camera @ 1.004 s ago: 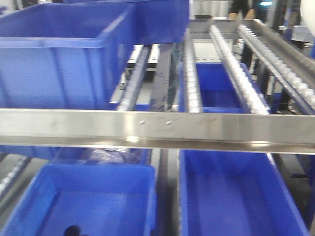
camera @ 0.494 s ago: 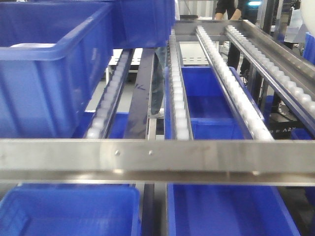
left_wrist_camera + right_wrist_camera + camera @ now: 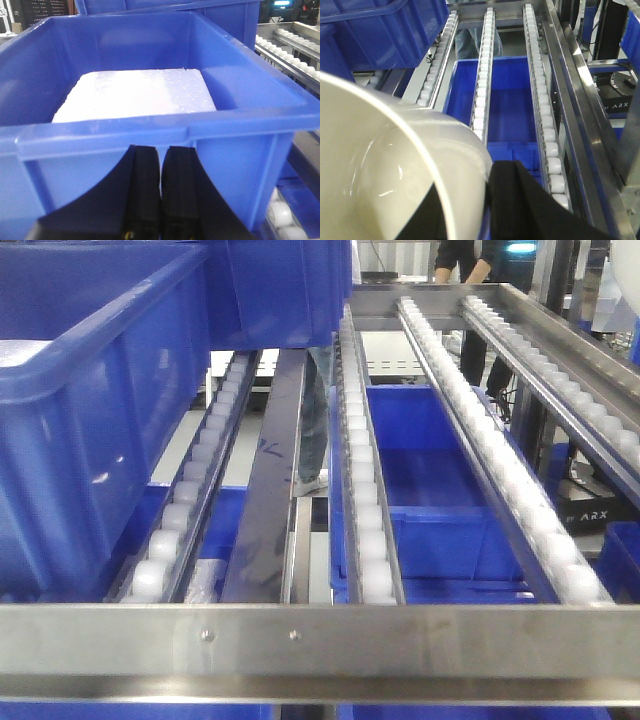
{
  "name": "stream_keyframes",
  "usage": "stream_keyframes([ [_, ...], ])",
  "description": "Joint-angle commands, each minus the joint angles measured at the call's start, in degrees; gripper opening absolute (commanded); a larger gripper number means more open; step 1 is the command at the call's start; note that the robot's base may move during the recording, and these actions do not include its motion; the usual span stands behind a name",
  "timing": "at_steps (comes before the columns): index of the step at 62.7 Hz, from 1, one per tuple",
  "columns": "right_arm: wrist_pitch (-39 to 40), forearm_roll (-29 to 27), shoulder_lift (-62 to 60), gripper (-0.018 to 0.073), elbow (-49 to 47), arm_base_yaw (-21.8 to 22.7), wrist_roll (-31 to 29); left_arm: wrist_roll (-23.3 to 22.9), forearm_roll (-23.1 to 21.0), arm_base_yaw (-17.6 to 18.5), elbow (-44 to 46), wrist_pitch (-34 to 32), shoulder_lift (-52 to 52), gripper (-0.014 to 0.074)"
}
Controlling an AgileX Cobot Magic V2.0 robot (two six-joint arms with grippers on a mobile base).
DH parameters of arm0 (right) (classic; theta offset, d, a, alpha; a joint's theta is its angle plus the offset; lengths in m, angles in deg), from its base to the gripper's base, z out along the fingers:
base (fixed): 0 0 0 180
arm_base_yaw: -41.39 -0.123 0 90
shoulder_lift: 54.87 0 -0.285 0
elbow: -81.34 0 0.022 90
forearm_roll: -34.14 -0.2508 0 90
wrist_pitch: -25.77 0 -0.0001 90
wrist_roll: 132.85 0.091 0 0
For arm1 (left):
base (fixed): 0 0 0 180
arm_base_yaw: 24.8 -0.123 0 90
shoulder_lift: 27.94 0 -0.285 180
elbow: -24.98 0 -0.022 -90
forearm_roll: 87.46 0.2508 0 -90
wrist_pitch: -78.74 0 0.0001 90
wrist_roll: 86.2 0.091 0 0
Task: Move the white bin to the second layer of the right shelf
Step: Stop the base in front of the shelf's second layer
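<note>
The cream-white bin [image 3: 385,165] fills the lower left of the right wrist view, tilted with its mouth toward the camera. My right gripper [image 3: 475,186] is shut on its wall, one black finger inside and the other finger [image 3: 520,200] outside. Below and ahead of it run the right shelf second layer's white roller tracks [image 3: 482,80]. In the front view that layer's roller tracks [image 3: 365,490] slope back behind the steel front rail [image 3: 420,650] with two screws. My left gripper [image 3: 161,149] is shut on nothing, just in front of a blue crate's wall.
A large blue crate [image 3: 90,390] sits on the rack's left tracks; it holds a white foam slab [image 3: 135,95]. Another blue crate [image 3: 430,480] lies on the level below the tracks. A person [image 3: 470,260] stands at the far end. Steel side rails [image 3: 580,100] border the right.
The front view has risen and closed in: the steel front rail has dropped toward the bottom of the frame, the lower blue crates have left view, and the roller tracks fill more of it.
</note>
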Motion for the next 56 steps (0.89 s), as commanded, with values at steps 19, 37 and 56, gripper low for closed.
stream_keyframes([
  [19, 5.94, 0.08, 0.61, 0.0057, -1.75, 0.45, 0.05, -0.2, -0.31, 0.03, -2.11, -4.88, -0.8, 0.0085],
  [37, 5.94, 0.08, 0.61, 0.0057, -1.75, 0.45, 0.05, -0.2, -0.31, 0.03, -2.11, -4.88, -0.8, 0.0085],
  [56, 5.94, 0.08, 0.61, 0.0057, -1.75, 0.45, 0.05, -0.2, -0.31, 0.03, -2.11, -4.88, -0.8, 0.0085],
])
